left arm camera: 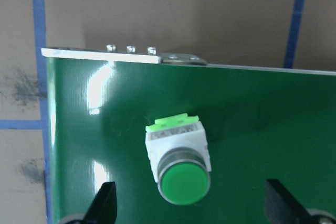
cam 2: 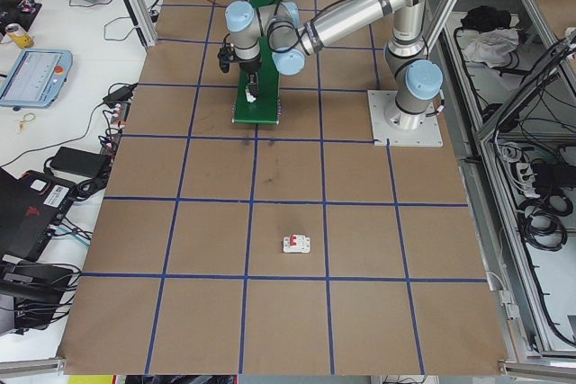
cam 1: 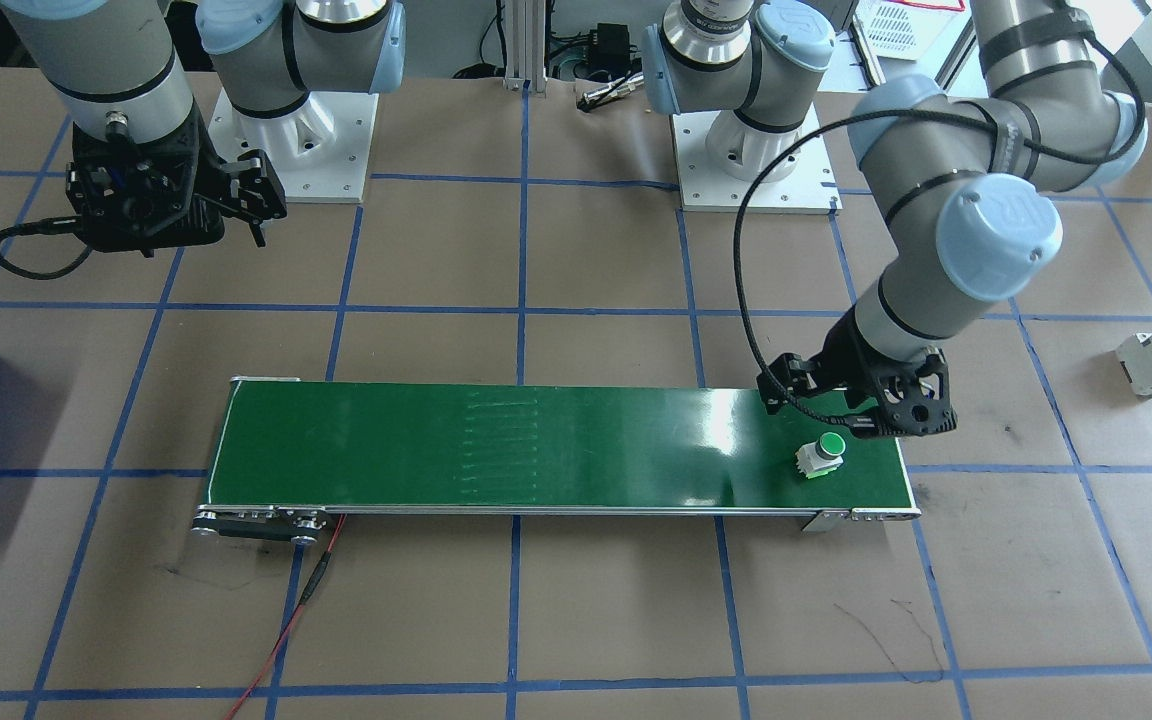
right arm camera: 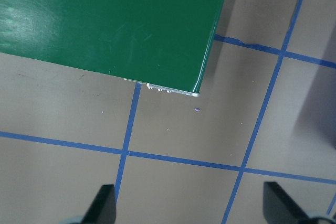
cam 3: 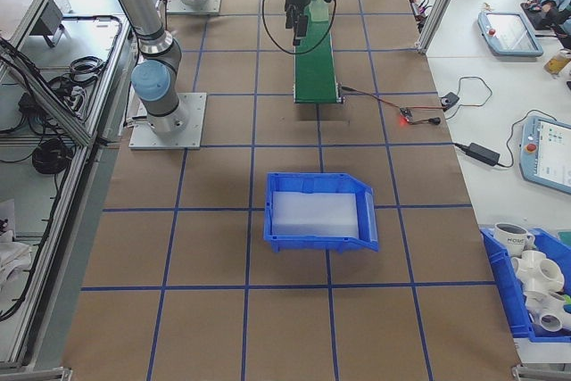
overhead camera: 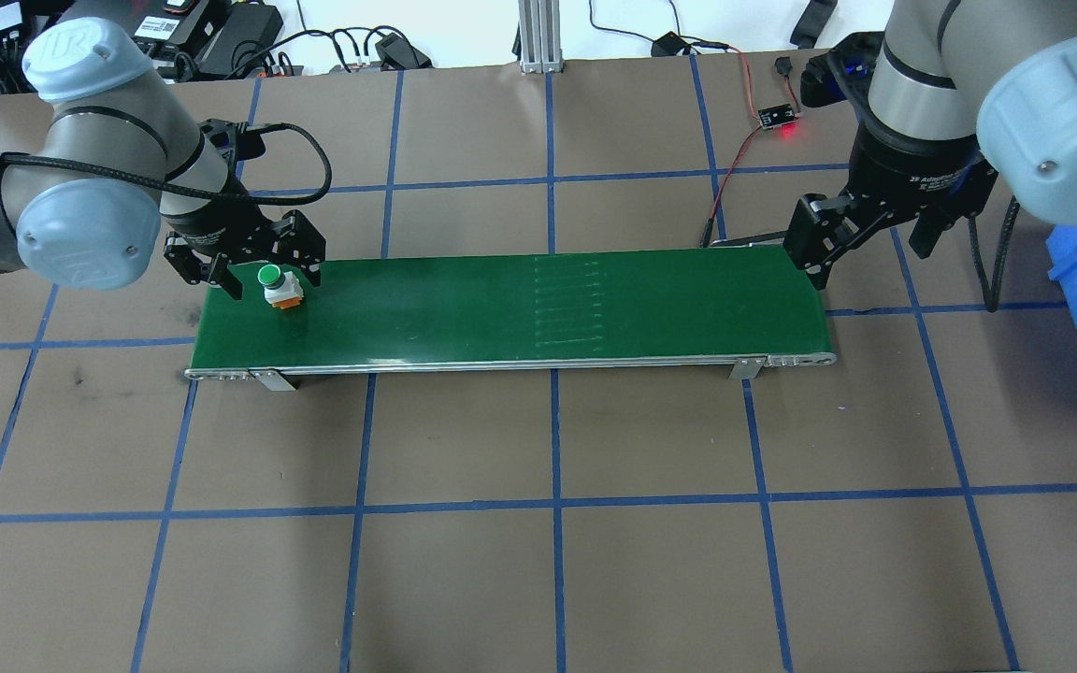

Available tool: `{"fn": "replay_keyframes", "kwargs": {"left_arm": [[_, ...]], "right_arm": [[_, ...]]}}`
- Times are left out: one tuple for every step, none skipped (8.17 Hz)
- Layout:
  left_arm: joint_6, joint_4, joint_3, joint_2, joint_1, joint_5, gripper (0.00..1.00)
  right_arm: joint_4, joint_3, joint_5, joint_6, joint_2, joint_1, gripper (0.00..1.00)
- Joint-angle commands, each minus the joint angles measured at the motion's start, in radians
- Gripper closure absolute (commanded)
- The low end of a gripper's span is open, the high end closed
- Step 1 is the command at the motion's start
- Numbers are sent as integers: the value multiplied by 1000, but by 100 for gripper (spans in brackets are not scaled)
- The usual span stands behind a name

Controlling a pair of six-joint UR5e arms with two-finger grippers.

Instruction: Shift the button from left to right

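The small push-button switch with a round green cap, white-grey body and light green base [overhead camera: 272,285] lies on the glossy green conveyor belt [overhead camera: 520,304], at the belt's end on my left side. In the left wrist view it stands upright, cap up and base down, a little in from the belt's end edge.

My left two-finger gripper [overhead camera: 244,271] is spread wide, holding nothing. Its 2 black fingertips [left arm camera: 102,203] straddle the button with clear space on both sides; neither touches it. Whether the tips are low enough to catch the body, I cannot tell.

My right two-finger gripper [overhead camera: 861,248] hangs above the belt's opposite end, also spread wide and empty; its wrist view shows only the belt corner and brown, blue-taped table [overhead camera: 538,523].

Judged status: the button is at its starting end, nothing yet transferred.

Risks noted:
1. Closing on the round cap rather than the squarer body could squeeze it out sideways.
2. The belt surface looks slick; a glancing touch from 1 fingertip may slide or roll the button toward the near end edge and off.
3. Closing too high would pinch only the cap, giving a weak hold liable to drop in transit.
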Motion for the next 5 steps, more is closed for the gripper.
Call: {"fn": "replay_keyframes", "kwargs": {"left_arm": [[-57, -124, 9, 115, -44, 10, 0], [-54, -149, 11, 140, -44, 45, 0], [-54, -160, 15, 168, -45, 59, 0], [-54, -166, 17, 159, -45, 55, 0], [-54, -155, 23, 159, -45, 47, 0]], "right_arm": [[-16, -7, 0, 2, 31, -2, 0], [-19, -9, 0, 2, 41, -2, 0], [-59, -19, 11, 8, 61, -1, 0], [-79, -32, 12, 3, 64, 0, 0], [-84, -33, 47, 2, 72, -2, 0]]}}
